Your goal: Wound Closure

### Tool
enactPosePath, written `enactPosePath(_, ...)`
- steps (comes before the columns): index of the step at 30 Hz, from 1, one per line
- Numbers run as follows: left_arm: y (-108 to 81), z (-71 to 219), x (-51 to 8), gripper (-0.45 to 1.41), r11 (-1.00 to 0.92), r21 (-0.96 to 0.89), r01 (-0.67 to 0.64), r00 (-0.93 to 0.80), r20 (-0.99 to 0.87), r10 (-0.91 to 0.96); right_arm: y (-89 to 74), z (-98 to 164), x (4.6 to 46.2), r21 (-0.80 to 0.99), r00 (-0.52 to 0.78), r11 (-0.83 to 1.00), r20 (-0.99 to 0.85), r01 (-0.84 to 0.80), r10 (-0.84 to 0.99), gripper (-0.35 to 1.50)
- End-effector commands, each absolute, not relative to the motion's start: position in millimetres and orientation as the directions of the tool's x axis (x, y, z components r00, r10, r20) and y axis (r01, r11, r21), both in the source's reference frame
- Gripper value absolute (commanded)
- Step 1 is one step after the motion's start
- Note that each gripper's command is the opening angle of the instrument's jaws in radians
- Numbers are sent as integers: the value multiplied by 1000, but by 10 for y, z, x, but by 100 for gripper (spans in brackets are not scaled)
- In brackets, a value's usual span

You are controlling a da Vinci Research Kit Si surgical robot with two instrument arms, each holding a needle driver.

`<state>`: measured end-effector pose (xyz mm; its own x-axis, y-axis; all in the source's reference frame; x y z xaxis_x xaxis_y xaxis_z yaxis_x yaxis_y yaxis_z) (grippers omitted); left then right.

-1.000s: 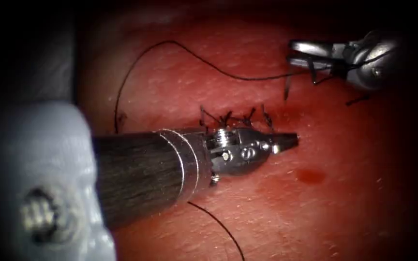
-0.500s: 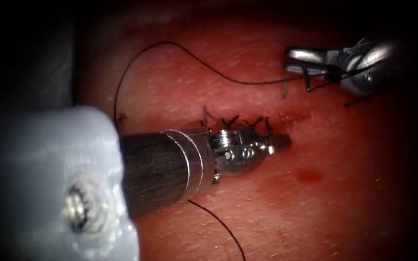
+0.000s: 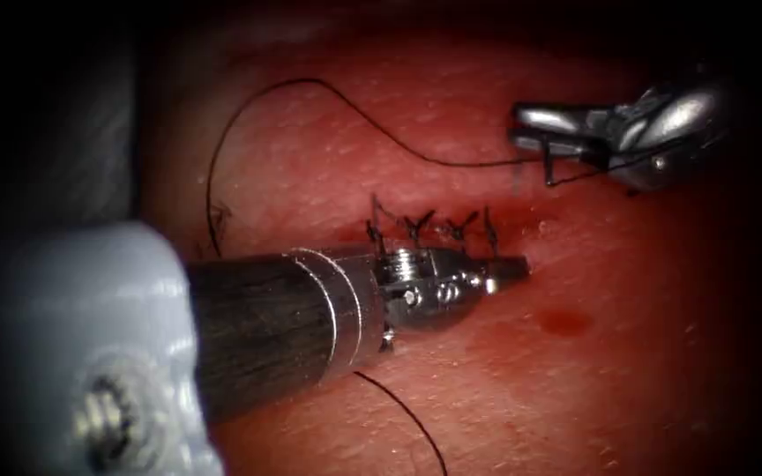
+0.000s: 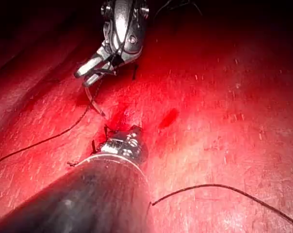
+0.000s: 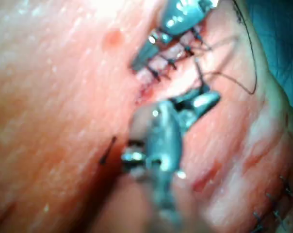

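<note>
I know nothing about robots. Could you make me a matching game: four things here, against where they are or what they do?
1 left tool
2 right tool
3 thread
4 red fluid spot

a grips the needle near one end, apparently clear of the tissue
b arcs across the tissue
c shut, empty, at the stitched cut's right end
d below the left tool's tip

Pairs: 1c, 2a, 3b, 4d.

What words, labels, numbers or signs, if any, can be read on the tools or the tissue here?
None: no text is readable on the left tool, the right tool, holding the needle, or the tissue.
</note>
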<state>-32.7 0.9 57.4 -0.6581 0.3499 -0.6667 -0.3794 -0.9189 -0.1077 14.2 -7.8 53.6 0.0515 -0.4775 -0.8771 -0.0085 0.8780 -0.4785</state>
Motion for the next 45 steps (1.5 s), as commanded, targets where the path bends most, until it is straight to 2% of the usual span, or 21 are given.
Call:
enactPosePath(1,7,581,-333,-45,-919,-109,-378,-657,-668,350,-87,539,151,-481,47,876,-876,-11,-480,-35)
enactPosePath(13,14,587,-329,-45,-919,-110,-378,-657,-667,351,-136,557,153,-630,31,775,-775,43,-631,-35)
enactPosePath(28,18,595,-342,-45,-918,-114,-380,-651,-672,353,-147,568,133,-642,9,767,-767,10,-642,-35)
enactPosePath(45,0,610,-332,-45,-932,-108,-346,-679,-657,328,-158,589,124,-578,-25,816,-816,-9,-578,-35)
